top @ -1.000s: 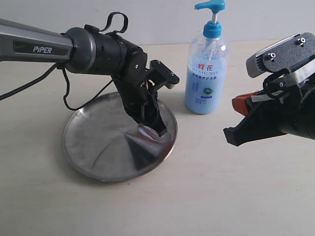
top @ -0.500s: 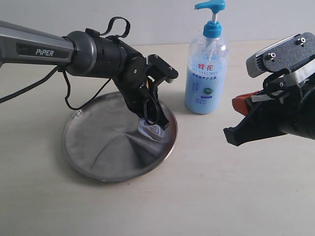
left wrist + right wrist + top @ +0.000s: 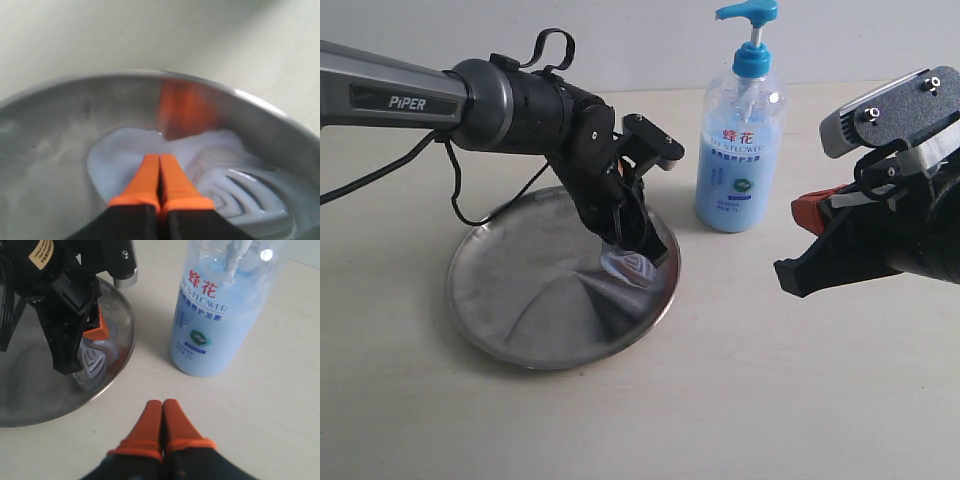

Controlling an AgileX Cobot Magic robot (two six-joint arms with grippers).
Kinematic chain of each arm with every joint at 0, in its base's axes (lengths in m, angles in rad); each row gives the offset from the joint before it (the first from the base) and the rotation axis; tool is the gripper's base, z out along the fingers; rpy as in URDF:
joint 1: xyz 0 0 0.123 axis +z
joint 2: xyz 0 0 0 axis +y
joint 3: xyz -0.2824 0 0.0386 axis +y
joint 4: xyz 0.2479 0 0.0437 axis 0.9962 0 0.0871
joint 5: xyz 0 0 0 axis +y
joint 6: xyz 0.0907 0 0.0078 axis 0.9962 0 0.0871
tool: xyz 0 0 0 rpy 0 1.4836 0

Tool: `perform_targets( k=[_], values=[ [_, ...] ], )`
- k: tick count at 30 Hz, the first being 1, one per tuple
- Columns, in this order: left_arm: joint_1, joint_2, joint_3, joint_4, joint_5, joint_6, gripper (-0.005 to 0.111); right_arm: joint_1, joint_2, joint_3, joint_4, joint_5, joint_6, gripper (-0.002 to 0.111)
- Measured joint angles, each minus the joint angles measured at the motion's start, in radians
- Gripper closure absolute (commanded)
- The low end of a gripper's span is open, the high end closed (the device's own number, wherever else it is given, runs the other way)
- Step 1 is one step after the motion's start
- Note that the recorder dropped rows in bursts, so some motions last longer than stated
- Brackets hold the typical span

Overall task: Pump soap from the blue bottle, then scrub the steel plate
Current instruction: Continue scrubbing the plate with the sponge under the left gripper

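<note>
Where the left arm reaches: steel plate [image 3: 500, 300], lying flat on the pale table [image 3: 770, 400], left of everything else.
Left gripper [image 3: 160, 161]: closed tight with nothing held, its orange tip down in the soap.
Soap [image 3: 125, 155]: pale blue streaked smear just inside the plate's right rim (ridged, like comb marks).
Blue bottle [image 3: 740, 150]: upright on the table just right of the plate, not touching it.
Right gripper [image 3: 162, 407]: closed and empty, hanging over the table right of the bottle.
</note>
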Motion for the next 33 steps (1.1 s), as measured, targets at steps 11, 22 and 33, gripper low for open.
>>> perform_targets(
  k=[11,22,33],
  values=[
    [0.001,-0.006,-0.004,-0.17,0.094,0.144,0.107,0.0,0.0,0.0,0.0,0.0,0.0,0.108],
    [0.001,-0.006,-0.005,-0.273,0.168,0.231,0.107,0.0,0.0,0.0,0.0,0.0,0.0,0.108],
    [-0.006,-0.012,-0.005,-0.058,0.129,0.049,0.107,0.0,0.0,0.0,0.0,0.0,0.0,0.108]
  ],
)
